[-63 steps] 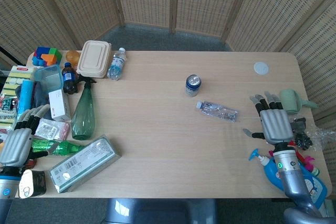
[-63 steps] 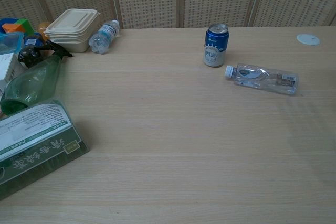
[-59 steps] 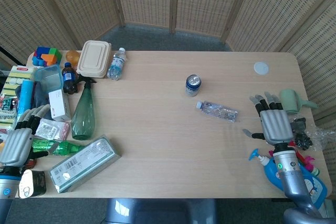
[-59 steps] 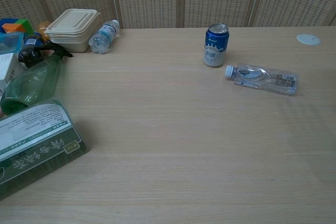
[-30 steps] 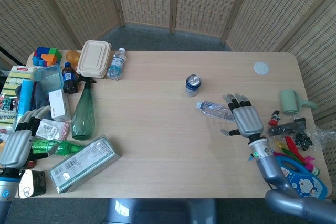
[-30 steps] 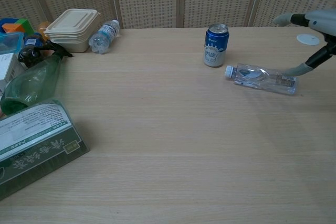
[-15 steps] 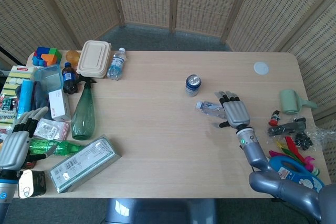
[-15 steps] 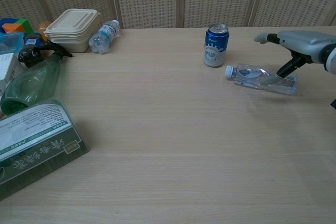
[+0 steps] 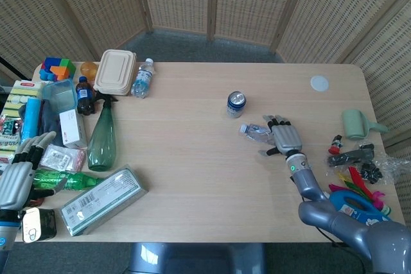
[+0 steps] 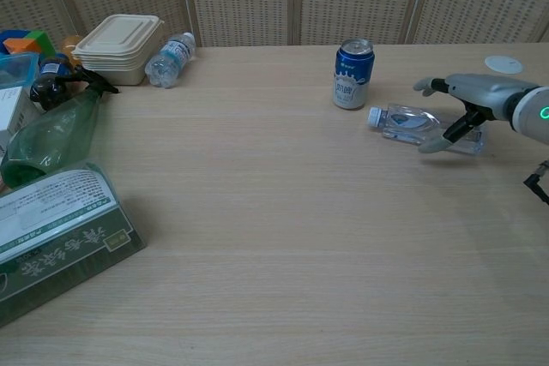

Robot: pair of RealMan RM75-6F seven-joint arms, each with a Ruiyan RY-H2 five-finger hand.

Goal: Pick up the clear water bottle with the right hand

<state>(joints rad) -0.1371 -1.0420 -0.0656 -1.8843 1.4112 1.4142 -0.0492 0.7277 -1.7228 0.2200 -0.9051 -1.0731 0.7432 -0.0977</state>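
The clear water bottle (image 9: 253,131) (image 10: 410,123) lies on its side in the right half of the table, white cap pointing left. My right hand (image 9: 284,137) (image 10: 477,91) is spread over the bottle's base end, palm down. Its thumb (image 10: 435,143) reaches down on the near side of the bottle, and the other fingers extend above it. The fingers are not closed around the bottle, which still rests on the table. My left hand (image 9: 15,181) lies with fingers apart at the table's left edge, holding nothing.
A blue can (image 9: 236,102) (image 10: 353,73) stands just behind the bottle's cap end. A white lid (image 9: 319,83) lies far right. Left side holds a green spray bottle (image 9: 102,136), a green box (image 9: 103,200), a takeout container (image 9: 115,70) and a second small bottle (image 9: 142,78). Household items crowd the right edge.
My right hand has swung in from the table's right edge to over the bottle's base end, its thumb lowering on the near side. The bottle and the left hand have barely moved.
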